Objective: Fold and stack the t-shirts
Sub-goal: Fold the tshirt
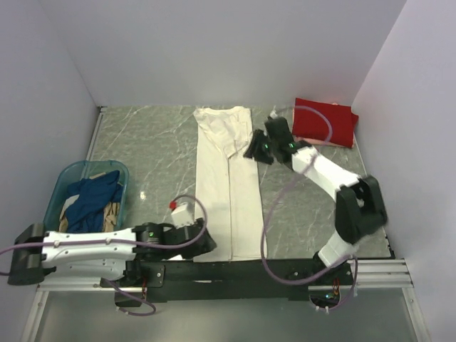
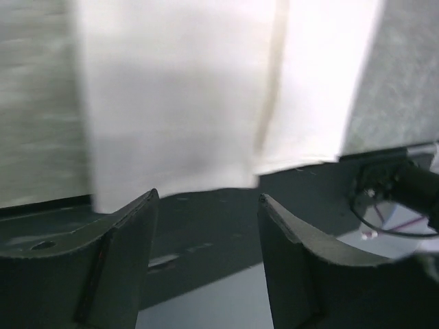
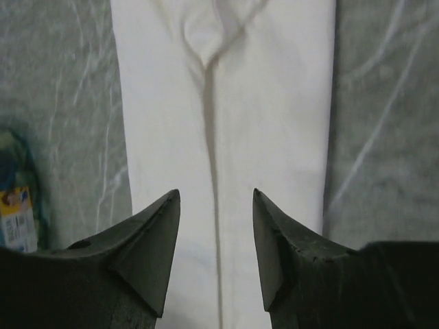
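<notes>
The left arm (image 1: 92, 249) is stretched low to the right from its base, and the left gripper (image 2: 206, 197) is held wide open. The right arm (image 1: 335, 182) is extended forward and leftward, with the right gripper (image 3: 216, 195) likewise parted, nothing being grasped.

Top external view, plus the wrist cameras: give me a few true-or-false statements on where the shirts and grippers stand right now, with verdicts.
1. The cream-white shirt lies on the table as a long narrow strip. True.
2. The red shirt sits inside the teal basket. False: it lies folded at the table's far right corner. The basket holds a dark blue shirt and some tan cloth.
3. The right gripper is shut on the cream-white shirt. False: its jaws stand apart with nothing between them.
4. The left gripper is open at the near end of the cream-white shirt. True.
</notes>
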